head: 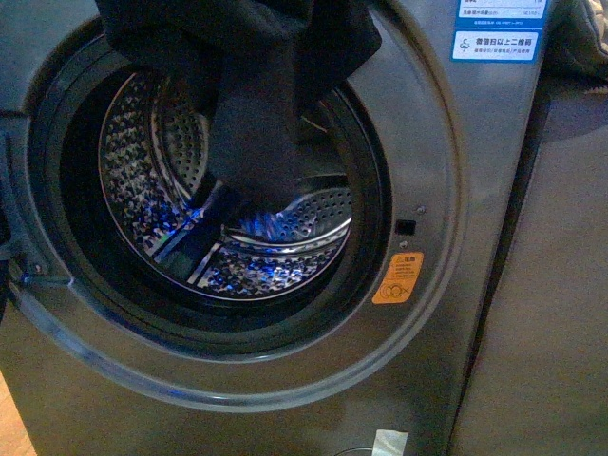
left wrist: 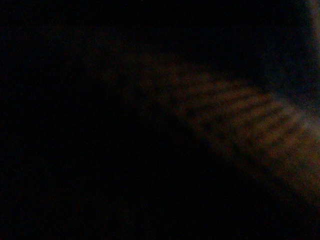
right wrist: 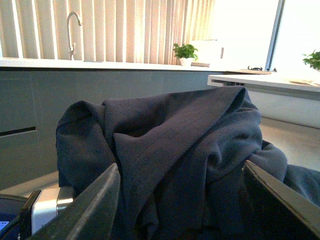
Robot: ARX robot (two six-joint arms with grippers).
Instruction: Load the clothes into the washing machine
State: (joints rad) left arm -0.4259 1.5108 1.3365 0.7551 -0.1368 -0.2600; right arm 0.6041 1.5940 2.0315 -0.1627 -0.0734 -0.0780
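Your left wrist view was dark and told you nothing. In the front view the dark garment (head: 256, 85) ran off the top edge, so whatever held it lay out of your sight. The cloth covered the upper part of the steel drum (head: 237, 228). The washing machine (head: 427, 171) itself was cut off at the left and bottom edges. The upper label (head: 503, 8) was clipped by the top edge, and the print on the orange sticker (head: 398, 277) was too small to read. In your right wrist view the garment filled the space between the fingers (right wrist: 95, 205) of the right gripper (right wrist: 181, 165). You could not tell whether they pinched it.
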